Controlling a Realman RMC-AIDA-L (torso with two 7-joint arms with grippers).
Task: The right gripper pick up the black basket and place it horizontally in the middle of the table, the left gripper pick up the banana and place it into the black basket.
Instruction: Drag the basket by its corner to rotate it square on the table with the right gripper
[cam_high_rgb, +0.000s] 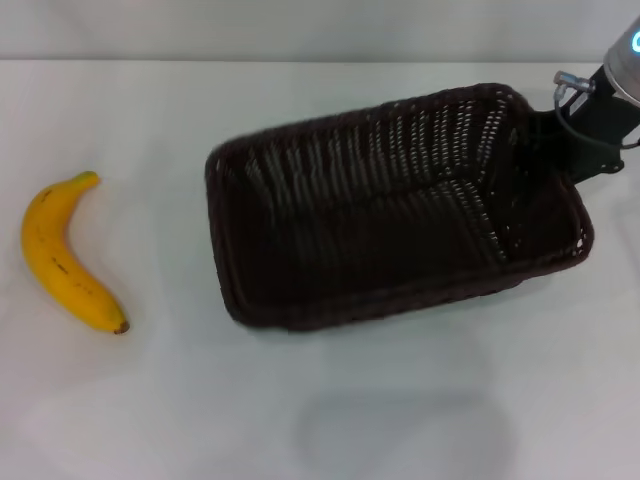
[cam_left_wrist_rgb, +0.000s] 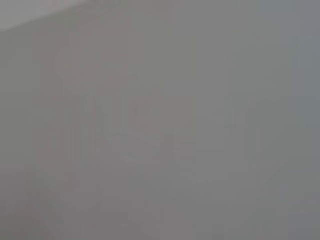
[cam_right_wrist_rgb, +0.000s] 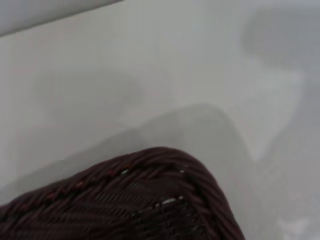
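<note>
Head view: the large rectangular dark brown-black woven wicker basket occupies the centre-right of the plain smooth white tabletop, its long axis tilted, with the right end nearer the far edge than the left. The grey and black metal right gripper meets the basket at its far right corner; it appears to hold the braided rim there, with the jaws nearly closed on it. A soft shadow on the table in front of the basket suggests that it is lifted clear of the surface (a judgement, not a certainty).

Right wrist view: one rounded rim corner of the basket lies over bare table.

The single ripe yellow curved banana lies well apart from the basket at the table's left, dark tip toward the near side. The left gripper is not in view.

Step in hand, as judged: carrying and squaring the basket. To do it well, the held corner should swing toward the near side until the long sides run across the table, and the basket should be lowered flat before release (a corner hold lets the far end sag and pivot). Leaving it short of the banana keeps the left arm's approach open.
</note>
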